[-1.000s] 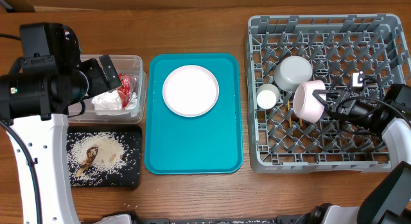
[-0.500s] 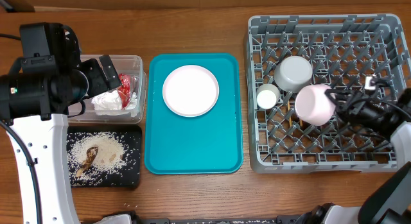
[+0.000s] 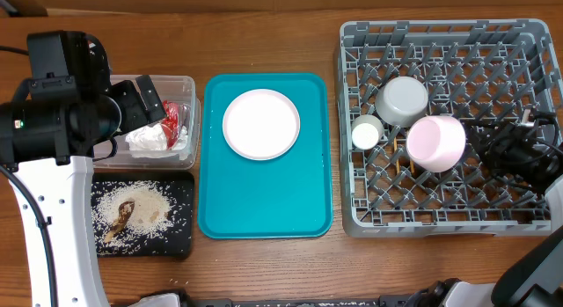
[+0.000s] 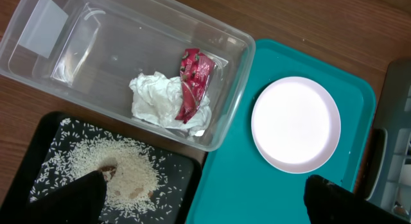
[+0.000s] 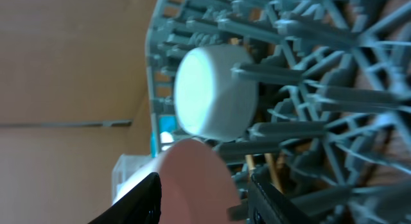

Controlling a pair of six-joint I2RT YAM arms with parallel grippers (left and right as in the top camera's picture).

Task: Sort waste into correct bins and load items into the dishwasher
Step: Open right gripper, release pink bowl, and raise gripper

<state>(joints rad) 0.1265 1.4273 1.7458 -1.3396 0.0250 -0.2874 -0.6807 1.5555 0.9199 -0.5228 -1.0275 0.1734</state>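
The pink bowl (image 3: 435,142) sits upside down among the pegs in the middle of the rack (image 3: 440,30), a smooth matte dome with a round base. The right gripper (image 5: 204,185) is just to its right with its jaws apart. In the wrist view the dark fingers (image 5: 138,201) flank the bowl's blurred pink curve, and a gap shows on one side. Whether the other finger touches it I cannot tell.

Close by in the rack are the grey-green bowl (image 3: 402,99), also inverted, and the small white cup (image 3: 367,131), glossy and cylindrical. The chopsticks (image 3: 407,168) show only as thin tan slivers between pegs, mostly hidden by the pink bowl. The rack is grey moulded plastic, a square lattice of upright pegs, and the right arm covers part of its right side.

On the smooth teal tray (image 3: 264,210) lies the round plate (image 3: 260,123), which looks nearly white in the glare. The clear, thin-walled tub (image 3: 186,87) holds the crumpled napkin (image 4: 157,99) and the shiny red wrapper (image 4: 192,83), which lies on it. The left arm hides part of the tub from above. The flat black tray (image 3: 180,245) carries scattered rice (image 3: 145,206) with brown scraps (image 3: 119,219).

The left gripper (image 4: 204,179) hangs over the tub and black tray, spread wide and empty. Only its fingertips show, cut off at the frame's bottom. The table (image 3: 264,34) is wood-grained.
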